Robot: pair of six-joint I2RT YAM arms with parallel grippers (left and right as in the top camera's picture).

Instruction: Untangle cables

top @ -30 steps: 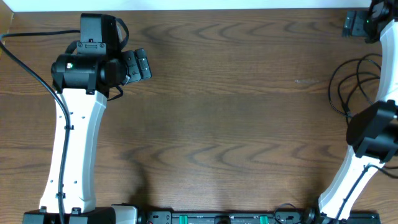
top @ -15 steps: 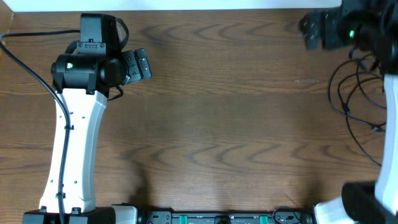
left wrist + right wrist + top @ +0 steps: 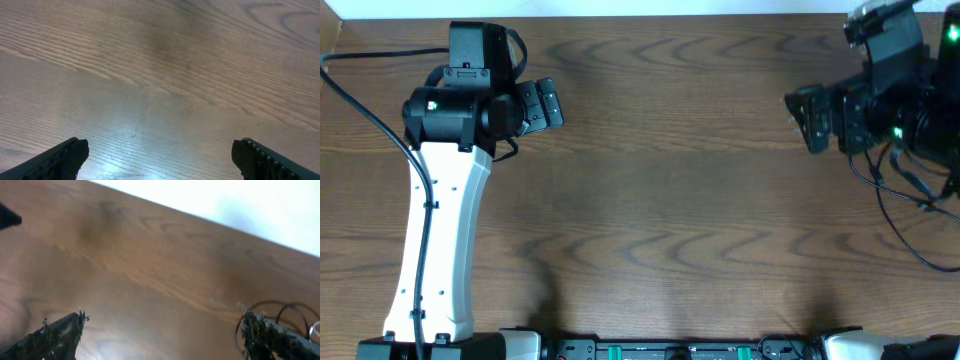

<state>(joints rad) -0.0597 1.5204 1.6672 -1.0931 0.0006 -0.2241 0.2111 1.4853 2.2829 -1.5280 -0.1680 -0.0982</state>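
The cables (image 3: 898, 218) are thin black cords in loose loops at the table's right edge, partly hidden under my right arm. In the right wrist view the cables (image 3: 272, 302) curl just behind the right fingertip. My right gripper (image 3: 812, 118) hovers at the upper right, pointing left, just left of the cables. It is open and holds nothing; in its own view the right gripper (image 3: 162, 330) spans only bare wood. My left gripper (image 3: 542, 105) sits far off at the upper left, open and empty. The left gripper (image 3: 160, 159) has only table between its fingers.
The wooden table (image 3: 670, 200) stretches between the two arms. A thick black arm cable (image 3: 365, 105) runs beside the left arm. A black rail with connectors (image 3: 670, 350) lines the front edge. A white surface (image 3: 260, 205) borders the table's far edge.
My right arm has swung left and toward the front from the far right corner, and its gripper now points left over the table. The left arm has not moved.
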